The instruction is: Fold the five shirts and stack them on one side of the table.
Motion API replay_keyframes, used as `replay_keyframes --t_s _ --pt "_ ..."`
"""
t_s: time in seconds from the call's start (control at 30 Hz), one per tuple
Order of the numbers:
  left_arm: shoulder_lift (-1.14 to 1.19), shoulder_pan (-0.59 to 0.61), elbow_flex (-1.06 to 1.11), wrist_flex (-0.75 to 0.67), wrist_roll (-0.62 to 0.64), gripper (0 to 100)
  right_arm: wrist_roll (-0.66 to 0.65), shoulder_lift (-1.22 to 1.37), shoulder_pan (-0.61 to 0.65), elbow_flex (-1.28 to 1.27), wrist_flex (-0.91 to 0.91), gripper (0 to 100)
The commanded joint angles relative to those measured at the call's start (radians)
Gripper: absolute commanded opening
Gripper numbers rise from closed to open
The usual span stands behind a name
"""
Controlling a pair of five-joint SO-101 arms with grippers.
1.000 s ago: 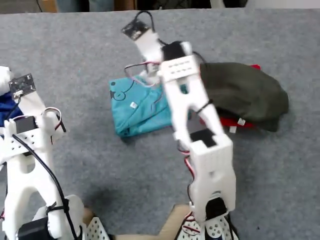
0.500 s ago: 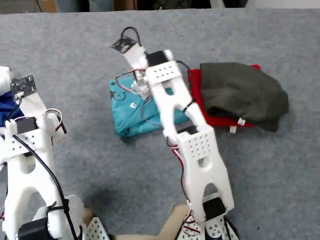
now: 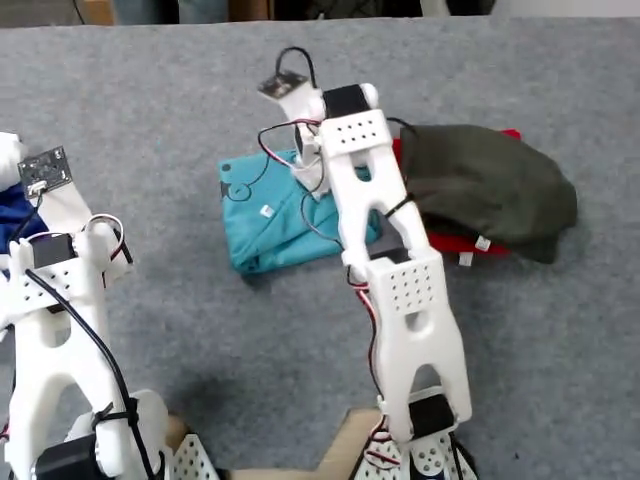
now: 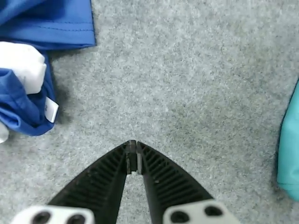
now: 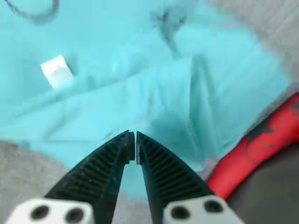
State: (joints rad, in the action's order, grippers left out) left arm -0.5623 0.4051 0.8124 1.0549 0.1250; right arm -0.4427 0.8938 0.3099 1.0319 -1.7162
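The right claw (image 5: 131, 140) is clenched with its tips together and nothing between them. It hangs over the teal shirt (image 5: 117, 84), close to one edge of it, where bare grey worktop (image 3: 150, 100) begins beside the claw. Off the claw's other side the red shirt (image 5: 261, 140) lies close beside the teal one, with the olive shirt (image 3: 490, 185) bunched on top and covering most of it.

From the high view, the teal shirt (image 3: 270, 215) is folded to a rough rectangle with a small white tag (image 3: 266, 210). Open worktop stretches beyond it and between the two arms. The right wrist view adds the soft creases and a seam running ahead of the claw.

The left claw (image 4: 133, 156) is also clenched and empty, over bare worktop. Ahead of it lies the rumpled blue shirt (image 4: 46, 18), with a white cloth (image 4: 21, 65) touching it and free worktop between it and the claw.
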Motion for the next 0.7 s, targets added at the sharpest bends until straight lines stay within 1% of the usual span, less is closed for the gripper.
replay_keyframes --t_s 0.0,0.13,0.23,0.33,0.53,0.67 --pt "-0.029 -0.01 -0.004 -0.012 -0.008 3 0.008 -0.019 0.063 0.073 0.127 1.5" --pt "-0.031 0.002 -0.018 0.008 -0.008 3 0.008 0.079 0.075 0.074 0.288 1.5" --pt "-0.025 0.013 -0.025 0.014 -0.048 3 0.008 0.145 0.075 0.081 0.299 1.5" --pt "-0.026 0.031 -0.025 0.015 -0.072 3 0.008 0.16 0.074 0.102 0.215 1.5" --pt "-0.025 0.054 -0.033 0.014 -0.077 3 0.003 0.163 0.071 0.182 -0.049 1.5" --pt "-0.025 0.053 -0.035 0.012 -0.077 3 0.003 0.159 0.058 0.125 -0.051 1.5"
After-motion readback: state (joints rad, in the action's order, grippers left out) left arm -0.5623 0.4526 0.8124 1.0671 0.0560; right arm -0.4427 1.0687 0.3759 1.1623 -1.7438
